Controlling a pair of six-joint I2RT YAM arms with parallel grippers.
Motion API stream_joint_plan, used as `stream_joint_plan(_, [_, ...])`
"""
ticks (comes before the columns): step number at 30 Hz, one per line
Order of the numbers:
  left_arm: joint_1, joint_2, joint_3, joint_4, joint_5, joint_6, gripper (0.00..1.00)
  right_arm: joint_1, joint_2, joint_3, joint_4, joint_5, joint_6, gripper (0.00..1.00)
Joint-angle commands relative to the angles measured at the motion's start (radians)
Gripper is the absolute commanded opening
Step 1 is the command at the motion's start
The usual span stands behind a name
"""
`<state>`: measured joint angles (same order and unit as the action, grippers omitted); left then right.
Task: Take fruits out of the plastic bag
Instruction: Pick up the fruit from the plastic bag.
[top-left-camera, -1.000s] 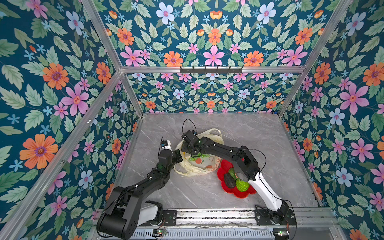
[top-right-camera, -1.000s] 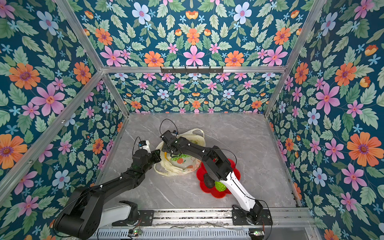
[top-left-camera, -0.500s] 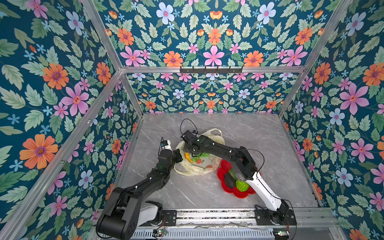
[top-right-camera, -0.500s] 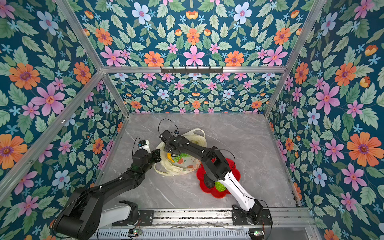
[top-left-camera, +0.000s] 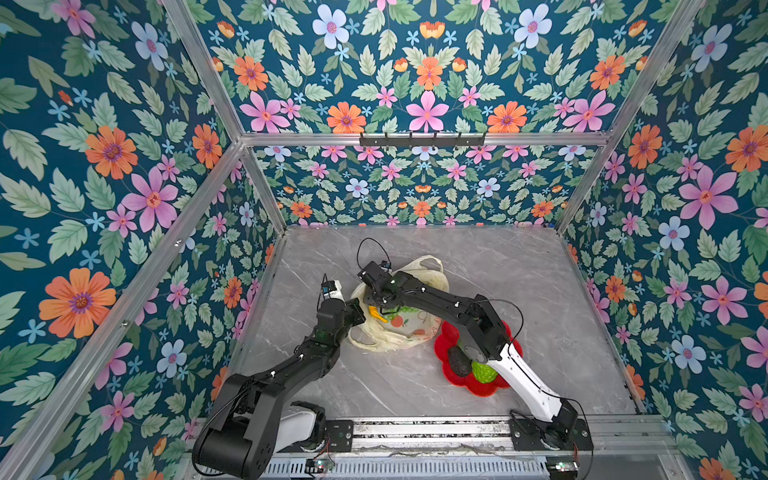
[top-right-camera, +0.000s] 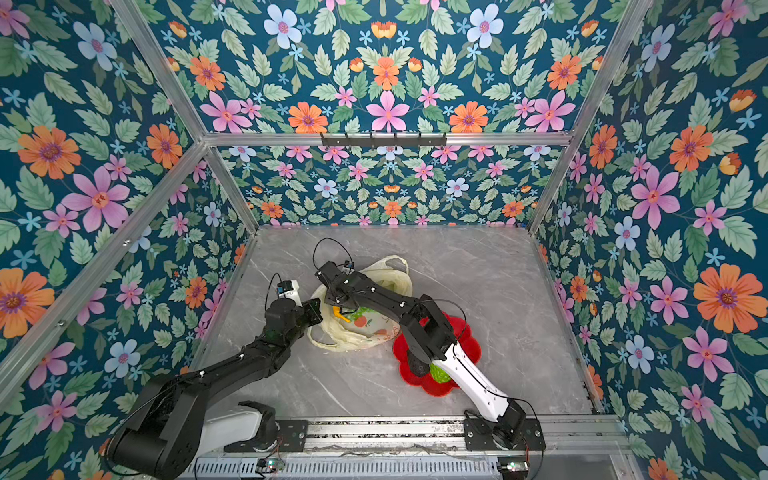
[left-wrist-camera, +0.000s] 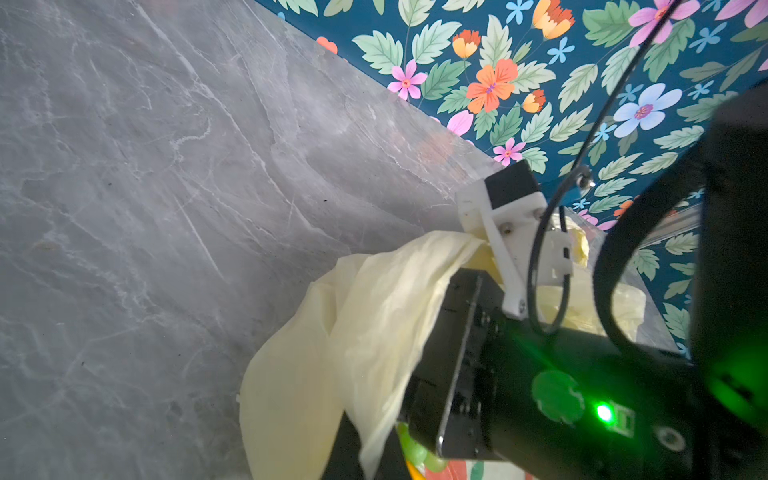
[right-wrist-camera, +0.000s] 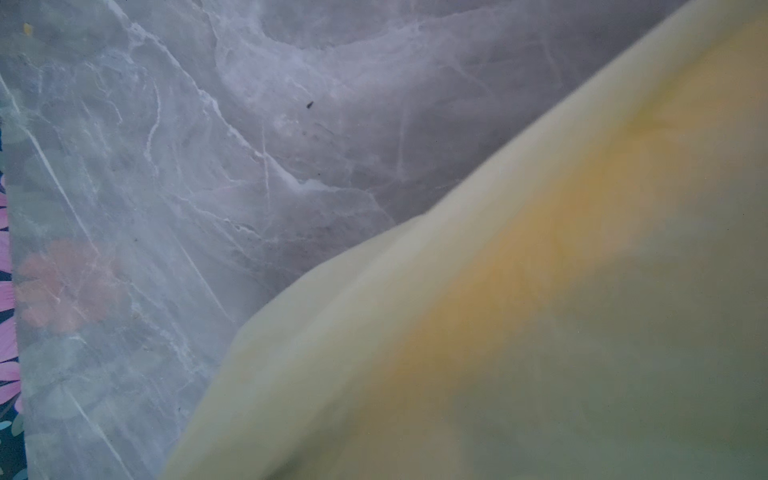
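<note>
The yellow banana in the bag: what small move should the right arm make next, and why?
Probably close the right tool on the banana, ready to lift it. The tool is down in the mouth of the plastic bag, right at the banana, while the left tool pinches the bag's edge. Whether the banana is already gripped I cannot tell.

bright, even light; plastic bag (right-wrist-camera: 540, 311) blurred in right wrist view.

My feed shows the plastic bag (top-left-camera: 395, 338), pale yellow and crinkled, slumped open on the table (top-left-camera: 519, 270), one loop handle (top-left-camera: 430, 262) at its far side. Inside lie a yellow banana (top-left-camera: 379, 314) and green grapes (top-left-camera: 402, 309). A dark avocado (top-left-camera: 458, 361) and a bumpy green fruit (top-left-camera: 484, 372) touch in the red dish (top-left-camera: 478, 390) beside it
</note>
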<state>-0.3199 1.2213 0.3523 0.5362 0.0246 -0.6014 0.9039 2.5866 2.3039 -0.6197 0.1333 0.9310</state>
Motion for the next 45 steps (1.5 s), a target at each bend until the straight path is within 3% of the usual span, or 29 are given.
stream_joint_plan(1, [0.001,-0.003,0.004,0.004,-0.008,0.009,0.00,0.001,0.014,0.021,-0.057,-0.017,-0.012,0.42])
stream_joint_plan(11, [0.001,0.017,0.012,0.002,-0.011,0.014,0.00,0.006,-0.174,-0.116,0.058,-0.068,-0.069,0.31])
stream_joint_plan(25, [0.000,0.030,0.020,-0.008,-0.020,0.018,0.00,0.025,-0.322,-0.314,0.095,-0.178,-0.098,0.30])
stream_joint_plan(36, [0.000,0.039,0.027,-0.016,-0.023,0.023,0.00,0.053,-0.484,-0.541,0.117,-0.188,-0.137,0.30])
stream_joint_plan(45, [0.000,0.046,0.036,-0.030,-0.021,0.024,0.00,0.111,-0.669,-0.692,0.007,-0.116,-0.159,0.30])
